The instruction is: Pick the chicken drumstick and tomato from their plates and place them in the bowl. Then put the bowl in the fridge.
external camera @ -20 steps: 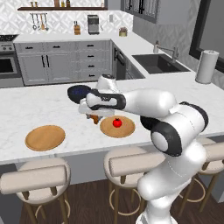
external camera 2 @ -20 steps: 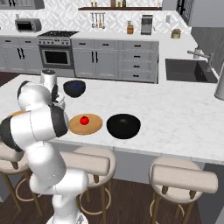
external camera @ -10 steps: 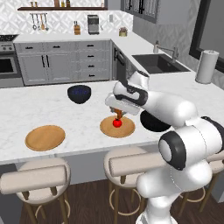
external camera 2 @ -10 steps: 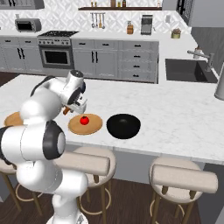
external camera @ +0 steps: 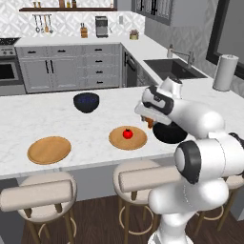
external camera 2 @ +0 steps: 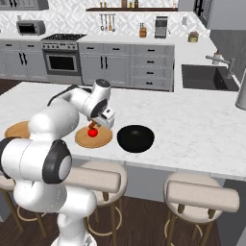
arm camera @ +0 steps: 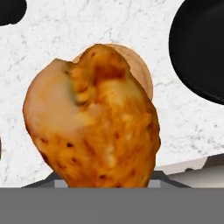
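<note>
White marble counter fronts a grey kitchen. Above it the gripper hangs with its fingers clamped on the chicken drumstick (golden-brown, fat end toward the hand camera), between the tomato's plate and the black bowl. The tomato sits on that plate. A second plate lies bare farther left, and a smaller dark bowl stands behind.

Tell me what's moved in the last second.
The arm swung right across the counter, carrying the drumstick in its fingers from beside the speckled bowl, past the tomato, to the black bowl. Tomato, both plates and both bowls stayed where they were.
</note>
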